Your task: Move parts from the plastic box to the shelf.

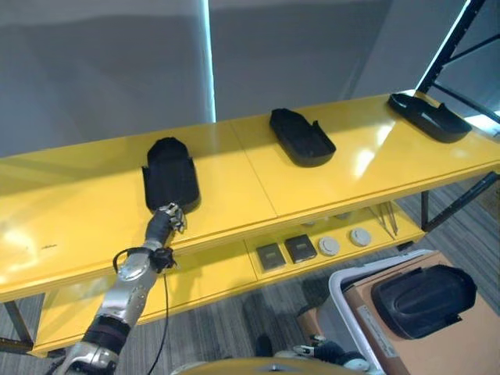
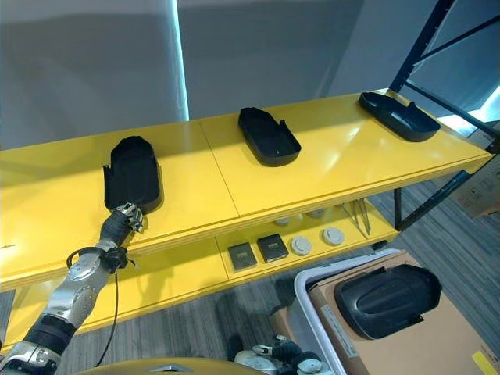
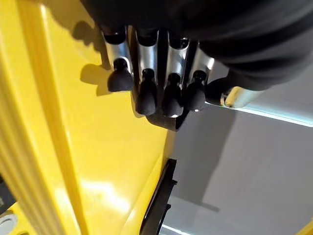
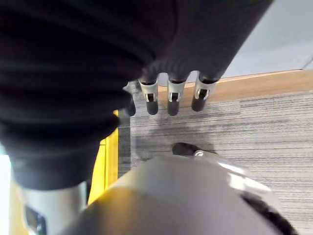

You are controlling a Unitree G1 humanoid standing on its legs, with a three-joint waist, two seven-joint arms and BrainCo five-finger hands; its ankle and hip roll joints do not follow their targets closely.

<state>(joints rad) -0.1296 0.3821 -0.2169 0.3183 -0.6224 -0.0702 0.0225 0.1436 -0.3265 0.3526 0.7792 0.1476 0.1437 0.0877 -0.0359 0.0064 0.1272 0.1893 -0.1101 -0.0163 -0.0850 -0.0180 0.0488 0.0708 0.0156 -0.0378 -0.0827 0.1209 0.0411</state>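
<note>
Yellow shelf (image 1: 234,187) carries three black parts well apart, and the left hand (image 1: 166,219), fingers curled and empty, touches the near end of the leftmost part (image 1: 169,173), by the front edge.

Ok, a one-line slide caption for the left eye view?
Left hand at the near end of a black part on the yellow shelf; another part waits in the plastic box.

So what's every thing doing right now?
Left part: flat on shelf, left hand at its near end.
Middle part: lying on shelf, untouched.
Right part: lying on shelf, untouched.
Part in plastic box: waiting on cardboard.
Right hand: empty, fingers relaxed.
</note>
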